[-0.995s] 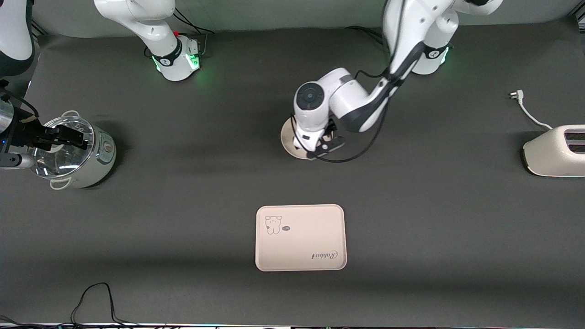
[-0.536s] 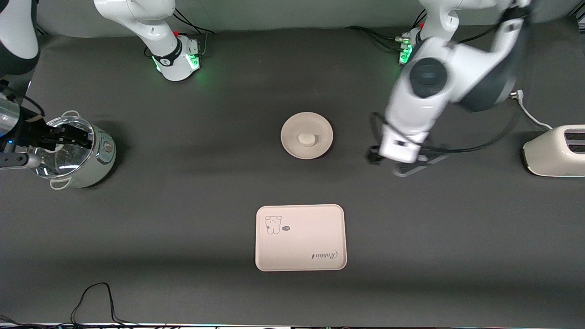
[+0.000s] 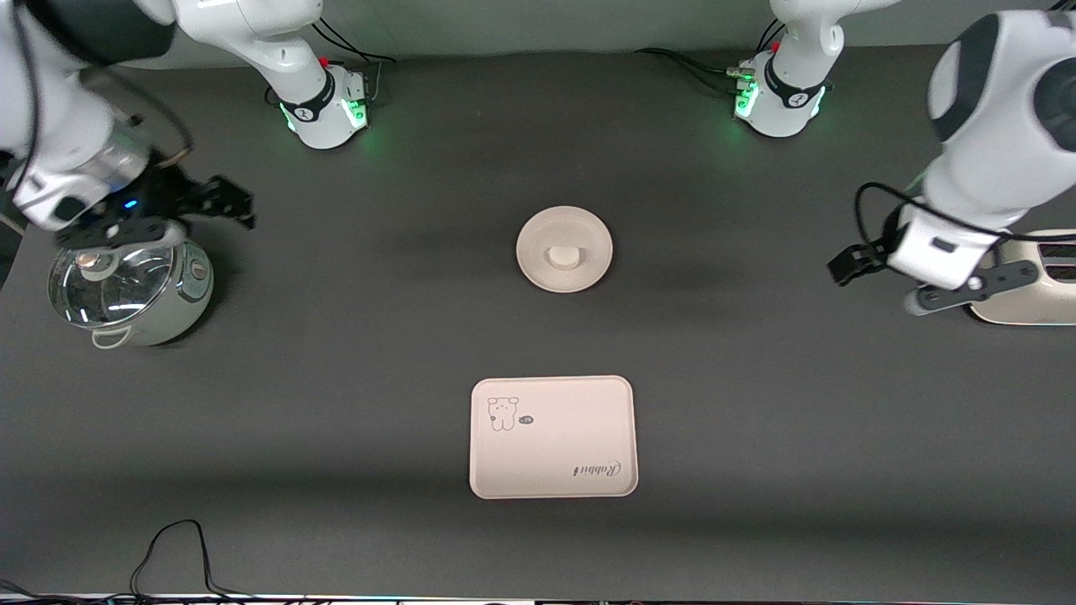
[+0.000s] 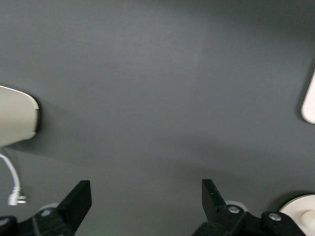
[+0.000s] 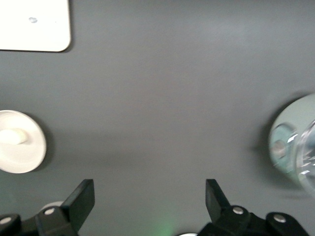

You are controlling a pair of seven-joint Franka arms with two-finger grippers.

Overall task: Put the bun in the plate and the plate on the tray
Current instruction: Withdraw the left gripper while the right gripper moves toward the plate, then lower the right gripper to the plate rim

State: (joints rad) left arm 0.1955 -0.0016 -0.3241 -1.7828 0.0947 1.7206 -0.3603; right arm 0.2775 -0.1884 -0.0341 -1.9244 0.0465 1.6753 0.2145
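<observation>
The left end effector (image 3: pixel 878 281) hangs with its fingers apart and empty, over the counter (image 3: pixel 353 403) just beside the toaster (image 3: pixel 1021 281) at the left arm's end. The right end effector (image 3: pixel 206 202) is likewise spread wide and empty, above the lidded pot (image 3: pixel 126 290) at the right arm's end.

The bun (image 3: pixel 562 256) sits in the middle of the plate (image 3: pixel 538 252), well apart from both end effectors. The tray (image 3: pixel 551 437) lies bare, nearer the front camera than the plate.

So the plate is probably next. It looks stiff, smooth and likely breakable, with a light bun loose on top that could slide if tilted. The raised rim seems the only hold: pinch one edge and carry it level.
</observation>
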